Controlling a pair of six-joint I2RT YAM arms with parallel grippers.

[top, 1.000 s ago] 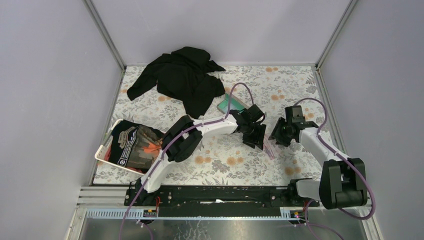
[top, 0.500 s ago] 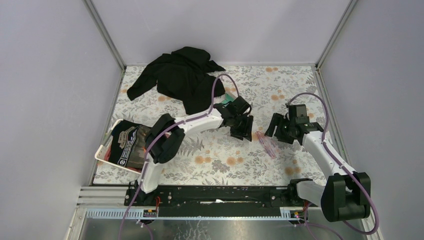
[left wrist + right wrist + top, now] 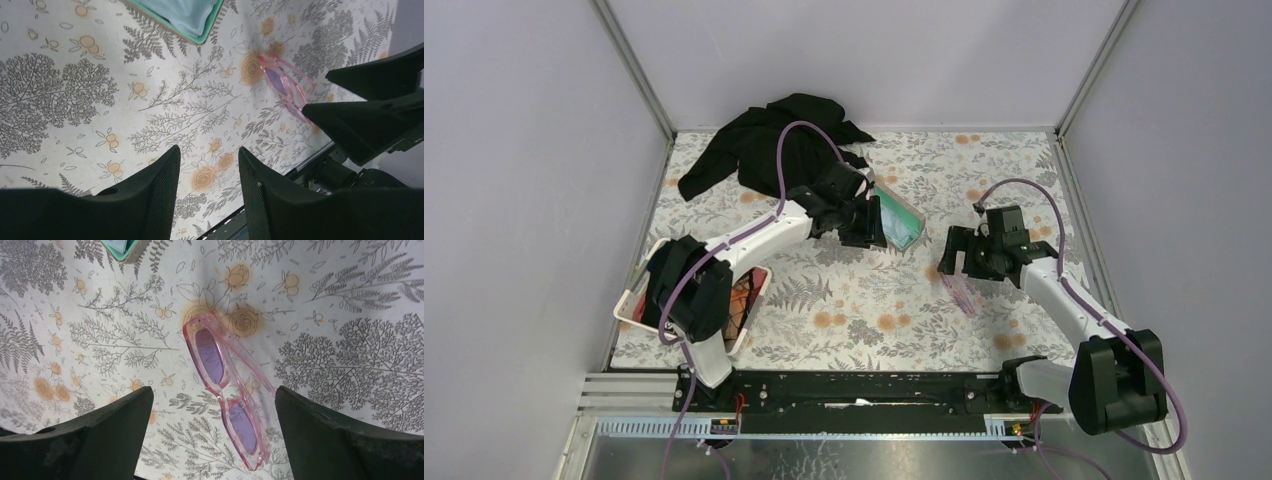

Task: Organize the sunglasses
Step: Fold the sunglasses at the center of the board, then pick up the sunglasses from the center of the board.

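The sunglasses (image 3: 960, 291) have a thin translucent pink frame and purple lenses. They lie folded on the floral table cover right of centre. My right gripper (image 3: 950, 262) hangs over them, open and empty. In the right wrist view the glasses (image 3: 210, 356) lie between the two wide-apart fingers, below them, and I cannot tell if they touch. My left gripper (image 3: 866, 222) is open and empty beside the open case with green lining (image 3: 902, 222). The left wrist view shows the case corner (image 3: 176, 15) and the glasses (image 3: 285, 86) beyond the right gripper's fingers (image 3: 370, 125).
A black garment (image 3: 784, 155) lies crumpled at the back left, close behind the case. A white tray (image 3: 628, 303) of dark items sits at the left edge, partly behind the left arm. Grey walls enclose the table on three sides.
My left gripper swung back and left, away from the sunglasses, to the case. My right gripper opened wide over the sunglasses. The sunglasses have not moved.
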